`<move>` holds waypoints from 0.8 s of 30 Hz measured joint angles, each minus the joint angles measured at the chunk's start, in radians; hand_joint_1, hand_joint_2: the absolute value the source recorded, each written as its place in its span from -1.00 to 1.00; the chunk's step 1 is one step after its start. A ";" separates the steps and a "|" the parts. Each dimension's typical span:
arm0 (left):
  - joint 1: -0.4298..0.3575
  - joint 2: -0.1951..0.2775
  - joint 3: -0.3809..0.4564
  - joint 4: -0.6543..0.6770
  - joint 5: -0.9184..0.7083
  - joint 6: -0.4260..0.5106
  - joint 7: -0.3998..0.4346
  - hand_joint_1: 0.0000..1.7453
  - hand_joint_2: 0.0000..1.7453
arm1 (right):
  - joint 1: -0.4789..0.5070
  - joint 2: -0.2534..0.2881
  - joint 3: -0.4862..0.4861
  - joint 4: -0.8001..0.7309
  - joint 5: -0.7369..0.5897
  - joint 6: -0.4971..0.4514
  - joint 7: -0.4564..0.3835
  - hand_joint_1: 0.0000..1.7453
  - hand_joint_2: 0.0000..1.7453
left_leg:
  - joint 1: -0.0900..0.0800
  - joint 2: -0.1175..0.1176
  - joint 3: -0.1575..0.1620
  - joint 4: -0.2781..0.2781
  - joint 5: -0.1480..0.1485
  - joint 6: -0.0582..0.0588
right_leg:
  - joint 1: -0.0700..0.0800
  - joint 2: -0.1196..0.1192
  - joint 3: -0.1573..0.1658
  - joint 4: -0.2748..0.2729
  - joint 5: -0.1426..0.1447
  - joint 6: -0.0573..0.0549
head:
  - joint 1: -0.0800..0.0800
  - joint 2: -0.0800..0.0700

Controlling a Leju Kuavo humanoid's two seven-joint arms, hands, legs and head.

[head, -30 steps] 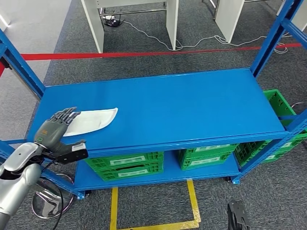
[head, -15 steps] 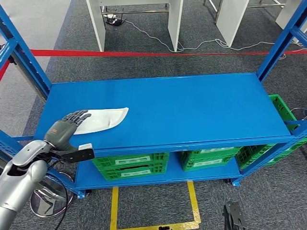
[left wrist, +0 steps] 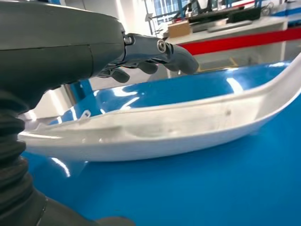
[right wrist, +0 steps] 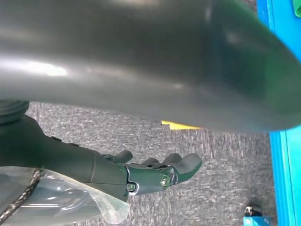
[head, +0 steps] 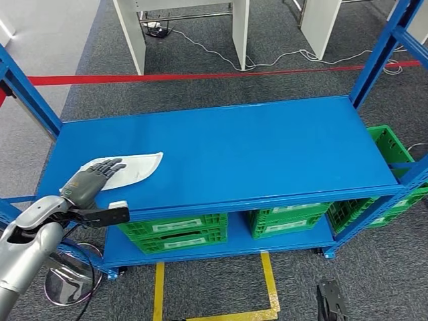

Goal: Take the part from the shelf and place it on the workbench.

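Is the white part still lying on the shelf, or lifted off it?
Lying on the shelf. The white part rests flat; the left hand reaches over it, fingers extended, not gripping.

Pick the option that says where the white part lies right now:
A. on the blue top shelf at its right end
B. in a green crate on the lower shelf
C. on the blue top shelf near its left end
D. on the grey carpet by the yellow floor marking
C: the white part lies flat on the blue top shelf near its left end, with the left hand over its near end.
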 joint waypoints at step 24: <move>0.004 0.051 0.011 0.068 -0.087 0.062 0.071 -1.00 1.00 | 0.002 0.002 -0.007 0.000 0.021 0.000 0.004 -1.00 -1.00 | -0.004 -0.002 0.130 -0.285 0.119 0.014 | -0.002 0.000 -0.008 0.006 0.002 0.022 | 0.008 0.000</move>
